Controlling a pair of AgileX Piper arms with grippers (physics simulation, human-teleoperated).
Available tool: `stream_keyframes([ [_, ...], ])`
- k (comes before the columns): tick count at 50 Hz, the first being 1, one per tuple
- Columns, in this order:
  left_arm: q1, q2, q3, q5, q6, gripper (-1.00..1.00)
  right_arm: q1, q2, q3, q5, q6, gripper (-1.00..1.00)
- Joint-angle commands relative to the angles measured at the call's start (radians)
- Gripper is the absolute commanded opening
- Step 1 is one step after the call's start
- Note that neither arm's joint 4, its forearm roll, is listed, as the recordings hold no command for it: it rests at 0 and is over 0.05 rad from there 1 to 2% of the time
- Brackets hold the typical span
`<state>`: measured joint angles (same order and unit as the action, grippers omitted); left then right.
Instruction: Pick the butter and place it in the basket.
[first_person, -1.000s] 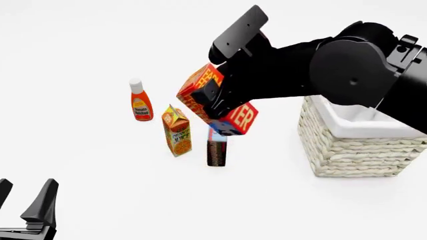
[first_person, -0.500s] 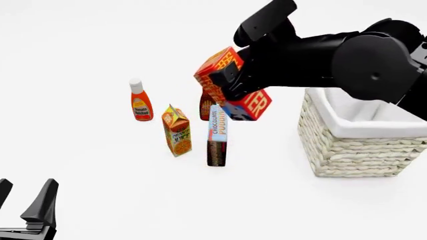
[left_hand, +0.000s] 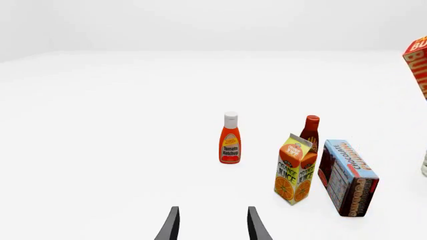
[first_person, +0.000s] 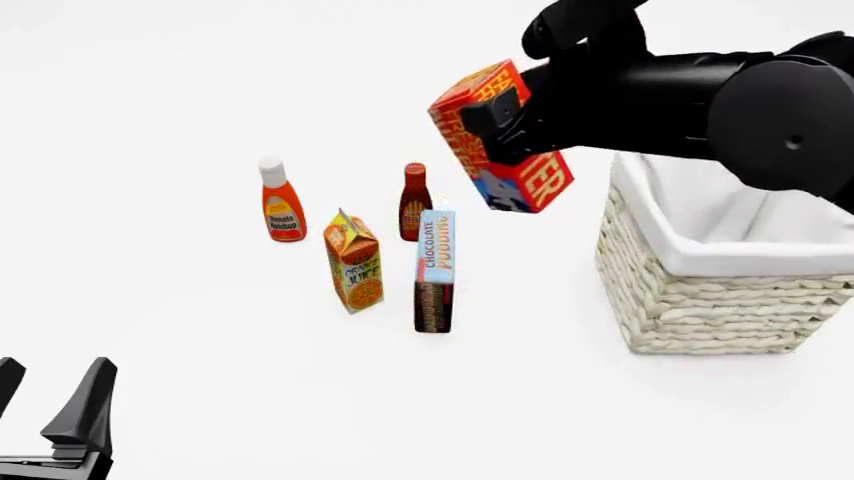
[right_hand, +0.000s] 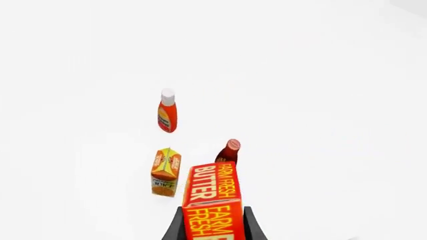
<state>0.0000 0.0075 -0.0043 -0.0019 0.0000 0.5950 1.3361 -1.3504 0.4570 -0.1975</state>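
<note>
The butter (first_person: 531, 183), a red-and-orange carton, hangs tilted in the air with my right gripper (first_person: 497, 128) shut on it. It is above the table, just left of the basket's near-left corner and slightly higher than the rim. The basket (first_person: 707, 310) is pale woven wicker with a white liner, at the right. In the right wrist view the butter (right_hand: 213, 197) fills the space between the fingers of the right gripper (right_hand: 213, 226). The butter's edge (left_hand: 419, 65) shows in the left wrist view. My left gripper (first_person: 47, 400) rests open at the near left, empty, also seen as the left gripper (left_hand: 212, 227).
A tomato ketchup bottle (first_person: 279, 203), an orange juice carton (first_person: 354, 262), a dark red sauce bottle (first_person: 415, 200) and a chocolate pudding box (first_person: 434, 270) stand in a cluster at the table's middle, below and left of the held carton. The right arm hides part of the basket's far side.
My right gripper has carried the butter upward and to the right, from over the pudding box towards the basket. The left arm has stayed still.
</note>
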Motion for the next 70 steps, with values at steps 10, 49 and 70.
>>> stream_keyframes([
  [10,0.000,0.000,0.000,0.000,0.000,1.00,-0.095,-0.024,-0.033,-0.051,0.081,-1.00],
  [49,0.000,0.000,0.000,0.000,0.000,1.00,-0.247,-0.042,-0.007,-0.145,0.162,-1.00],
  [70,0.000,0.000,0.000,0.000,0.000,1.00,-0.326,-0.098,0.049,-0.208,0.202,-1.00],
])
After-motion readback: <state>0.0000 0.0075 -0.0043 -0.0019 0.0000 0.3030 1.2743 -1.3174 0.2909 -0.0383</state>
